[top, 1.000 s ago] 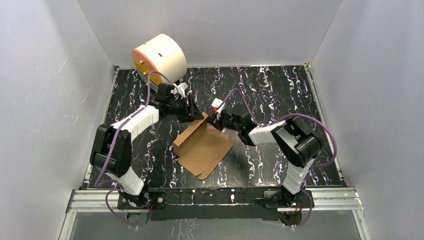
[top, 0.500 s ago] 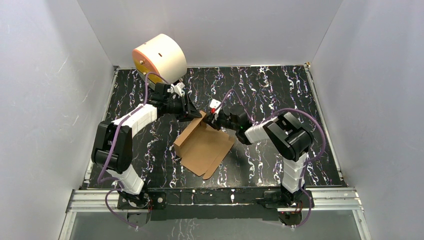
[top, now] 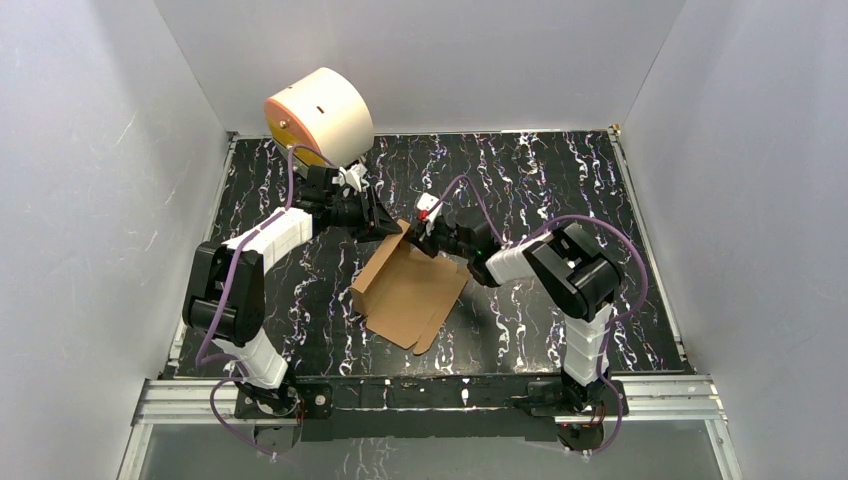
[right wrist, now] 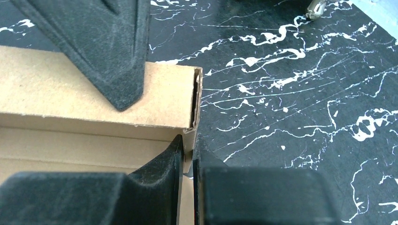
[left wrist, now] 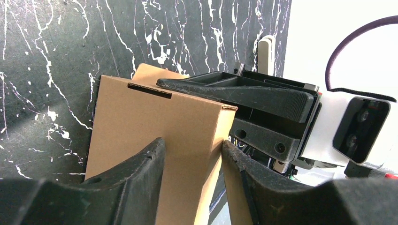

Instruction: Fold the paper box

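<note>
You have one paper box [top: 410, 290] mid-frame; right jaws pinch its raised wall's corner, left jaws straddle that wall, grip unclear.

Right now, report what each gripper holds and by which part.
Right gripper pinches the paper box by the corner edge of its raised wall. Left gripper rests against that wall; whether it clamps cannot be told.

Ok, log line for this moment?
brown cardboard paper box: partly folded, one wall raised | right gripper: shut on wall's corner | left gripper: at same wall, grip unclear
</note>
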Robot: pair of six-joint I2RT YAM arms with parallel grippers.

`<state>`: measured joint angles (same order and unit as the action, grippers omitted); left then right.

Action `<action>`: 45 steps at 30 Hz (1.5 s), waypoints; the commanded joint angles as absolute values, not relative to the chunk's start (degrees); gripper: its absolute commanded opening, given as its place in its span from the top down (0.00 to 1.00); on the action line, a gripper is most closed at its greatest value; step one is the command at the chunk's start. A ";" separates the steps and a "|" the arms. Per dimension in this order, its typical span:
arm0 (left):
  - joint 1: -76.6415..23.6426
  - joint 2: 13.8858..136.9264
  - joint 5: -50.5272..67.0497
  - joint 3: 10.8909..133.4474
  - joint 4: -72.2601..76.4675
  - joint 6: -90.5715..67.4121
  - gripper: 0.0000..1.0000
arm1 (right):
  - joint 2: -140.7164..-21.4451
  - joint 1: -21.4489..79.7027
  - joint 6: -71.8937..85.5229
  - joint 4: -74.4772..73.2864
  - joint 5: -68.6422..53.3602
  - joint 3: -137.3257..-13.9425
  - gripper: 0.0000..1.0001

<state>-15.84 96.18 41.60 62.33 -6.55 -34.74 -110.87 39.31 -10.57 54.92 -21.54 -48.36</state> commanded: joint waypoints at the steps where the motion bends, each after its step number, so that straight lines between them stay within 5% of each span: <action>1: -16.87 97.10 46.39 60.59 -9.58 -36.34 0.56 | -110.86 39.55 -8.46 52.87 -10.63 -52.42 0.90; 15: -16.87 95.87 46.66 59.32 -8.06 -38.10 0.55 | -108.28 39.62 1.32 51.64 -6.26 -52.85 0.86; 24: -16.49 91.18 37.61 61.96 -14.47 -32.87 0.50 | -102.68 39.63 1.08 53.20 -8.92 -46.34 0.62; 35: -15.94 78.56 21.63 63.97 -19.77 -26.16 0.44 | -86.18 39.46 0.09 37.86 -1.21 -38.17 0.27; 45: -26.41 66.16 3.88 63.66 -25.14 -21.98 0.45 | -65.82 38.55 6.82 28.49 7.07 -29.92 0.10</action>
<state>-18.61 70.67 14.85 61.76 -20.10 -25.45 -72.36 38.94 2.98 31.14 3.33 -32.29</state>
